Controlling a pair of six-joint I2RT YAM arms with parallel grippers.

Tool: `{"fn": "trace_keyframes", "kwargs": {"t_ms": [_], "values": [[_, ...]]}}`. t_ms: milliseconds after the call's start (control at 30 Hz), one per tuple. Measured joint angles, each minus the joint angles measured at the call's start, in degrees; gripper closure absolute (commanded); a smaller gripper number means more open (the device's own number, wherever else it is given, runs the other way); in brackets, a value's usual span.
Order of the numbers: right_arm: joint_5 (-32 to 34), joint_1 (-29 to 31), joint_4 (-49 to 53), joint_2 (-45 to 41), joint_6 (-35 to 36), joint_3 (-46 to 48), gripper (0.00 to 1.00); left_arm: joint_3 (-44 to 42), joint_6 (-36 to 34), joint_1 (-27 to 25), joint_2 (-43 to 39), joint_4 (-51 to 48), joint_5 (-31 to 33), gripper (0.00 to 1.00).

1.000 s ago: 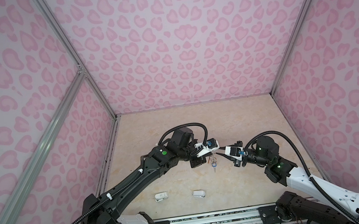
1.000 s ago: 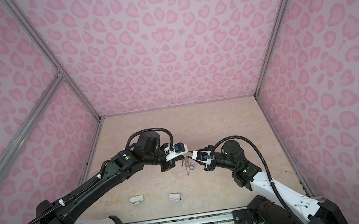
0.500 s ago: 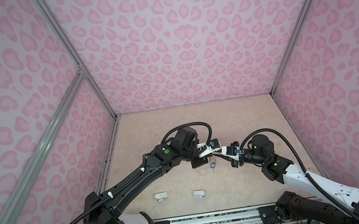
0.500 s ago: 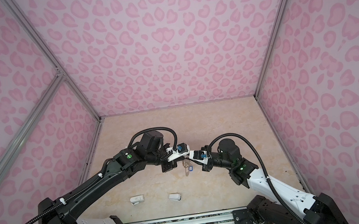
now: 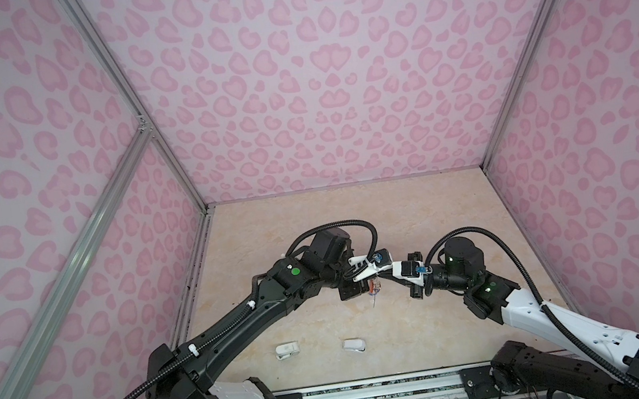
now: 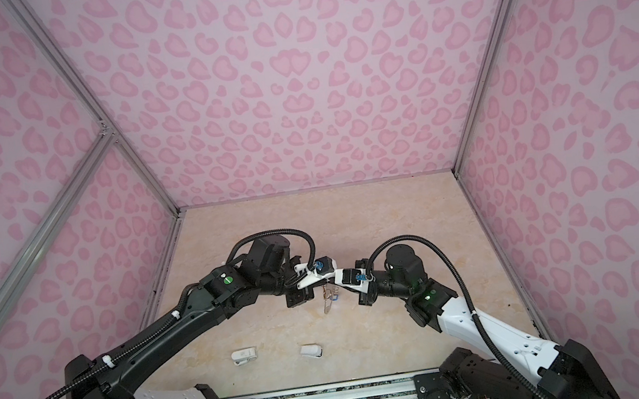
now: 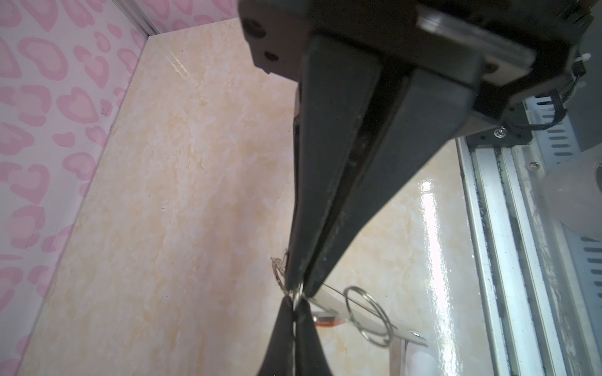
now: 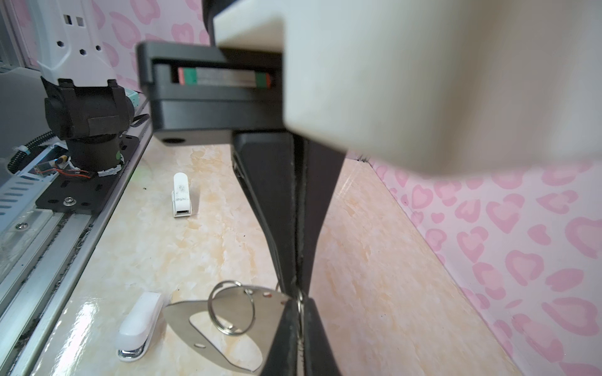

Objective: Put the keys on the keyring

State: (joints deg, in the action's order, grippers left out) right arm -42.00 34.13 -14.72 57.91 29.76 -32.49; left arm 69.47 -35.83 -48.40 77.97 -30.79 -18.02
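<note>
Marble-look tabletop [image 5: 395, 215] in a pink heart-print booth: two grippers meet tip to tip above it.
Left gripper [image 7: 294, 286], clamped tight, pinches a small wire ring [image 7: 298, 294] on the edge of the keyring [image 8: 265, 317], probably to steady it in the air for threading. The plate hangs just under both sets of tips, clear of the table. Right gripper [image 8: 298, 291] looks pressed closed on that same ring. A red key tag [image 7: 327, 322] shows just beyond.
</note>
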Motion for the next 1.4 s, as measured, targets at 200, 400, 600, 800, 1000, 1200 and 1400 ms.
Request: {"fn": "trace_keyframes", "kwargs": {"t_ms": [200,400,600,800,1000,1200,1400], "values": [[1.6,0.0,0.1,-0.6,0.0,0.4,0.88,0.0,-0.3,0.0,0.0,-0.5,0.0,0.96],[2.3,0.0,0.0,-0.6,0.1,0.8,0.89,0.0,-0.3,0.0,0.0,-0.6,0.0,0.97],[2.1,0.0,-0.3,-0.2,0.3,0.8,0.89,0.0,-0.2,0.0,0.0,-0.8,0.1,0.97],[1.4,0.0,-0.6,0.5,0.2,0.6,0.89,0.1,-0.1,0.0,0.1,-0.9,0.2,0.96],[1.0,-0.1,-0.3,0.9,-0.2,0.2,0.93,0.2,0.4,0.0,0.3,-0.9,0.4,0.96],[-0.1,-0.1,-0.4,1.6,-0.3,-0.4,0.89,0.2,0.9,0.0,0.3,-0.9,0.7,0.96],[-0.5,-0.1,-0.5,1.8,-0.9,-0.5,0.93,0.1,1.4,0.0,0.2,-0.7,0.9,0.97]]}}
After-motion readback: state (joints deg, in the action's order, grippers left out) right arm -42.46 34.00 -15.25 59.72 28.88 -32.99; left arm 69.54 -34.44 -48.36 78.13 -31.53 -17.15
